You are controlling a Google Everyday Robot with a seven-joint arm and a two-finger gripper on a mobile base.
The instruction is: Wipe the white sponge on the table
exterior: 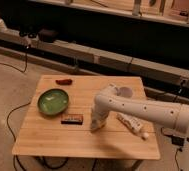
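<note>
My gripper (96, 124) points straight down at the middle of the wooden table (48, 140), its tip against the planks. It is shut, and a small pale pad at the tip, the white sponge (95, 127), is pressed onto the tabletop and mostly hidden by the fingers. The white arm reaches in from the right edge of the view, across the table's right half.
A green bowl (53, 101) sits at the left, with a dark flat bar (72, 119) just in front of it, close to the gripper's left. A small red thing (64, 81) lies at the back left. A white cup (124, 92) and a white bottle (133, 125) are behind and under the arm.
</note>
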